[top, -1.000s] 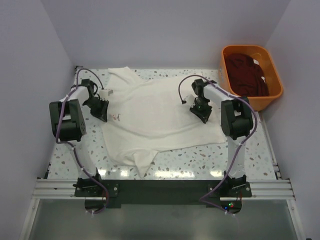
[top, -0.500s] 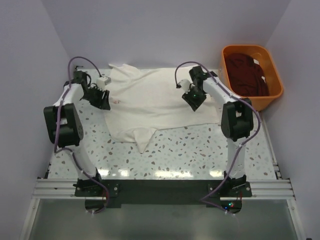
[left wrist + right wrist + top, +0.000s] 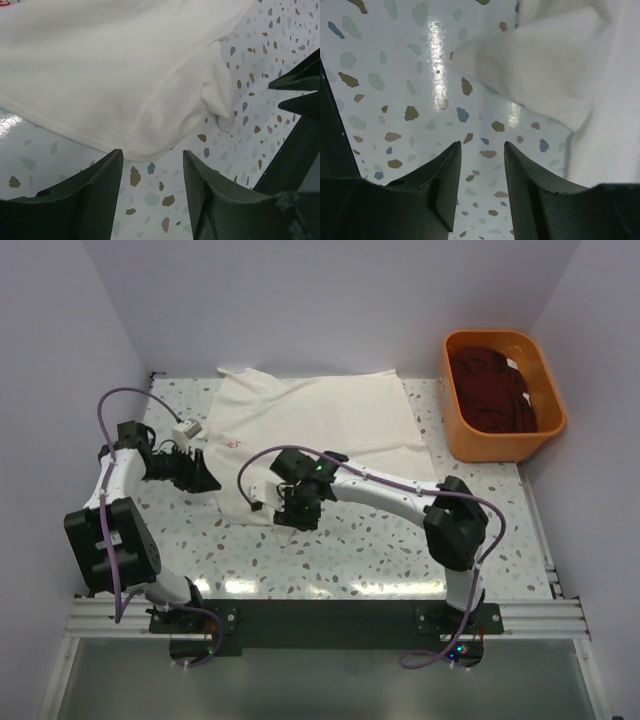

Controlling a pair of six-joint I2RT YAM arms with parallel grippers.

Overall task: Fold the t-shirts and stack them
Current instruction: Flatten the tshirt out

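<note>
cream-white t-shirt [image 3: 320, 425] lies spread on the table [image 3: 400, 540], toward its far side. left gripper [image 3: 203, 476], fingers apart and empty, at its left edge; right gripper [image 3: 295, 517], likewise apart, beside the near sleeve tip. maroon t-shirt [image 3: 495, 390] in orange tub [image 3: 497, 335].

The left arm [image 3: 112, 472] and right arm [image 3: 385, 488] were slim white tubes joined by bulky black motor housings. Purple cables [image 3: 125, 392] looped along both. Black bases [image 3: 180, 618] sat at seven and five o'clock, and the right base carried tiny coloured lights [image 3: 458, 651]. The fingers [image 3: 97, 197] were dark, matte wedges.

cream-white t-shirt [image 3: 320, 425], maroon t-shirt [image 3: 490, 390] — orange tub [image 3: 495, 446]
</note>
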